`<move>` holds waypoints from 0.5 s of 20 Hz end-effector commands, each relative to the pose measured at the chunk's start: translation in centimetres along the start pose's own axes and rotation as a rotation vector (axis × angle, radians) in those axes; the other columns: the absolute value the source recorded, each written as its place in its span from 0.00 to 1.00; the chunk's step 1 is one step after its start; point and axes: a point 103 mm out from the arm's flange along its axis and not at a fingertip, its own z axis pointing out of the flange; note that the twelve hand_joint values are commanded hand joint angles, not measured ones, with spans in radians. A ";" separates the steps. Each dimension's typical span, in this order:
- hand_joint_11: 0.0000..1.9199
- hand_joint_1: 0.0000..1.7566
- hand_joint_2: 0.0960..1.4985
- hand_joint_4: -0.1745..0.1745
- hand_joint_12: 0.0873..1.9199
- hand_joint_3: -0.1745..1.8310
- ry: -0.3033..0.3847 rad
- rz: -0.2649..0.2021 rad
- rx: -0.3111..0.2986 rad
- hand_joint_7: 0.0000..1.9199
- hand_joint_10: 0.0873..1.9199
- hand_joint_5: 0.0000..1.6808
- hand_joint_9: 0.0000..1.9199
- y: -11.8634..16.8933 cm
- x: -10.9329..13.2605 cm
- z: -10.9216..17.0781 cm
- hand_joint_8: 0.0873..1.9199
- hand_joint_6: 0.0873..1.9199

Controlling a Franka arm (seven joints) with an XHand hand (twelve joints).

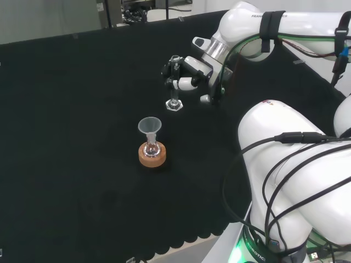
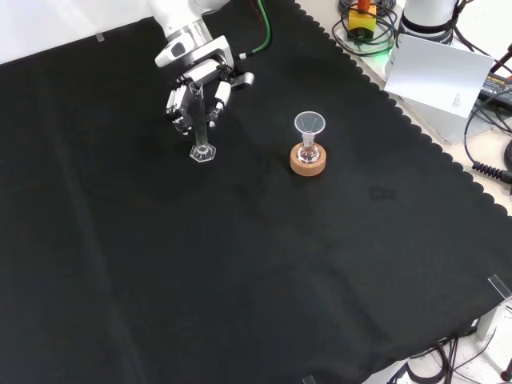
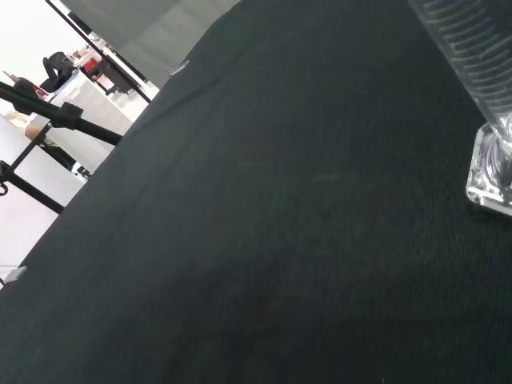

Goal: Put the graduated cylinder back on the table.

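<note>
Clear graduated cylinder (image 1: 174, 87) stands upright on the cloth, its upper part clasped by the hand's (image 1: 189, 74) curled fingers.

My bench has a black cloth (image 2: 240, 280) on it. A clear glass cylinder (image 2: 202, 136) stands there on its foot, near a round cork ring (image 2: 308, 165)

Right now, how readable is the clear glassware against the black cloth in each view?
Head view: graduated cylinder in the hand is faint, base catches light; funnel reads well. Front view: cylinder thin, its base shows; cork stand stands out. Wrist view: cylinder's ribbed wall and base close, slightly blurred; bright background top left.
</note>
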 end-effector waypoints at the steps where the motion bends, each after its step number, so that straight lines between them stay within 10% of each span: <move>1: 0.26 0.54 0.66 0.25 0.65 0.00 -0.015 0.009 -0.004 0.27 0.19 0.25 0.41 0.4 0.3 -1.2 0.33 0.31; 10: 0.12 0.49 0.62 0.22 0.71 0.00 -0.076 0.041 -0.025 0.11 0.32 0.18 0.24 0.5 0.5 -5.0 0.36 0.17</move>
